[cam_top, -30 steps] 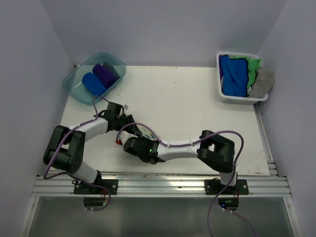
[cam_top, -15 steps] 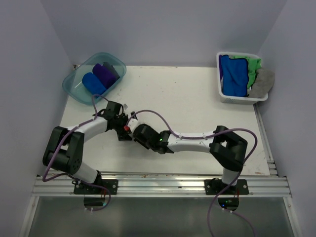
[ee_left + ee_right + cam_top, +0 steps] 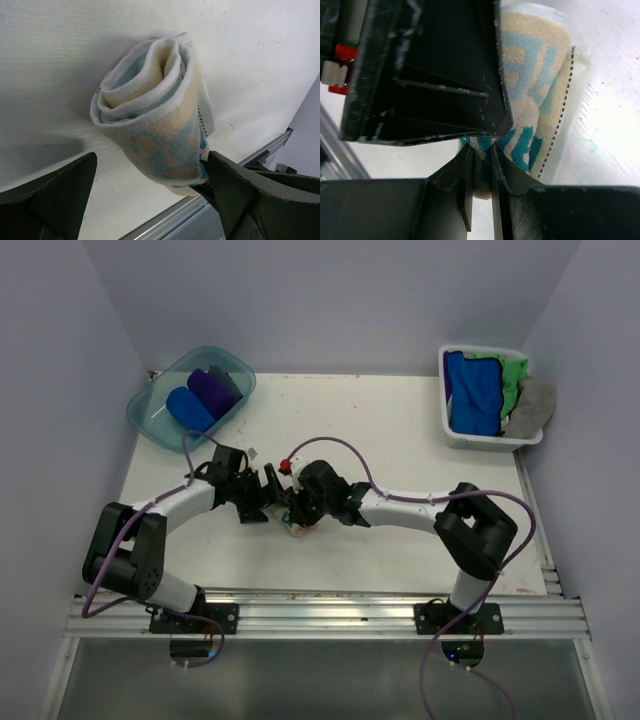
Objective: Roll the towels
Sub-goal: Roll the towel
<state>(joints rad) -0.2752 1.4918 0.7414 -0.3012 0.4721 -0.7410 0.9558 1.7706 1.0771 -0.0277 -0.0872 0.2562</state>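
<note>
Cream towel (image 3: 155, 125), the one with teal lettering, was already wound into a roll and held just above the table (image 3: 400, 430), near the front edge and about midway across, between my two arms. The left gripper (image 3: 150, 167) stood wide open with a finger on either side of the roll, holding nothing. The right gripper (image 3: 481, 150) was pinched almost shut on the roll's lower end, cloth showing between its tips. I judged this roll made but not yet put away. Three finished ones, a blue roll (image 3: 188, 408), a purple roll (image 3: 212, 390) and a dark grey roll, sat side by side in the teal tub (image 3: 150, 425) at the far left corner. In the white basket (image 3: 480, 440) at the far right, a blue towel (image 3: 470, 390), a green towel (image 3: 513, 375) and a grey towel (image 3: 535, 405) lay loose and unrolled, so about half the job was left. The table was white and a little scuffed, with pale lilac walls (image 3: 330, 300) around it and a metal rail (image 3: 330, 615) along the near edge.
</note>
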